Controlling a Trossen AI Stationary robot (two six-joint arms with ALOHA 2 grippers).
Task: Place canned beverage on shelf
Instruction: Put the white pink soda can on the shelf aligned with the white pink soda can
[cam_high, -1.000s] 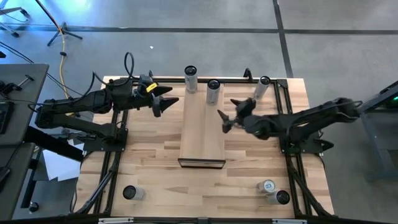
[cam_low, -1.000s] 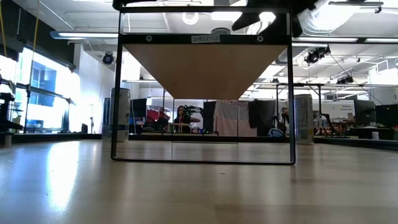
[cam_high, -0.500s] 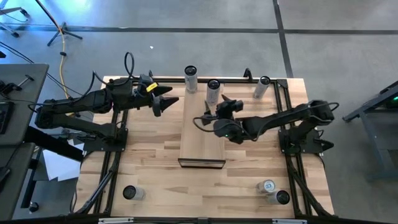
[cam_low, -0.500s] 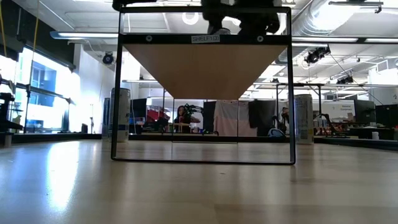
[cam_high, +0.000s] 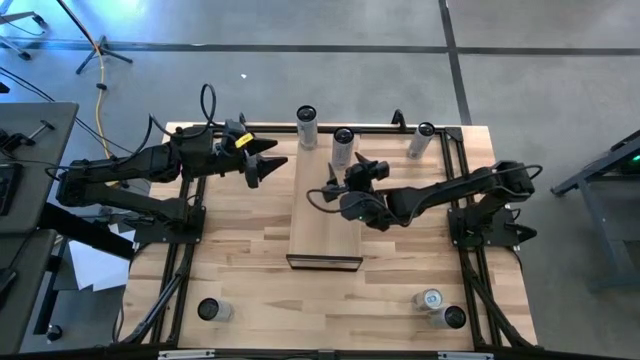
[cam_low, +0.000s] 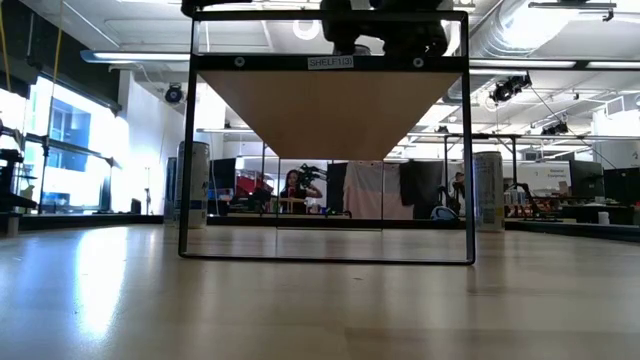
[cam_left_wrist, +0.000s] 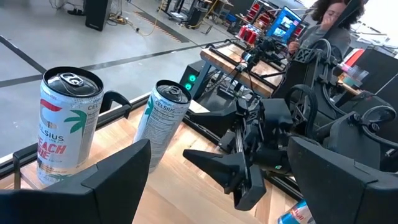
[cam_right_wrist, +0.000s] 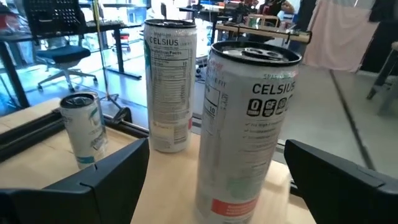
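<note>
The shelf (cam_high: 325, 225) is a pale board raised on a black frame (cam_low: 330, 62) at the table's middle. A tall white Celsius can (cam_high: 343, 148) stands upright on the shelf's far end, and it fills the right wrist view (cam_right_wrist: 249, 124). My right gripper (cam_high: 350, 177) hovers open over the shelf just near of this can and points at it. Its fingers (cam_right_wrist: 93, 186) stand just short of the can without touching it. My left gripper (cam_high: 268, 165) waits open above the table, left of the shelf.
A second can (cam_high: 306, 127) stands on the shelf's far left corner. A third can (cam_high: 421, 140) stands at the far right. More cans stand near the front edge, one at the left (cam_high: 213, 310) and two at the right (cam_high: 440, 308). People show in the room beyond.
My right gripper has moved from beside the shelf's right edge toward the table's left, over the shelf. It has turned toward the can on the shelf's far end, stayed open, and then nearly stopped. The cans have not moved.
</note>
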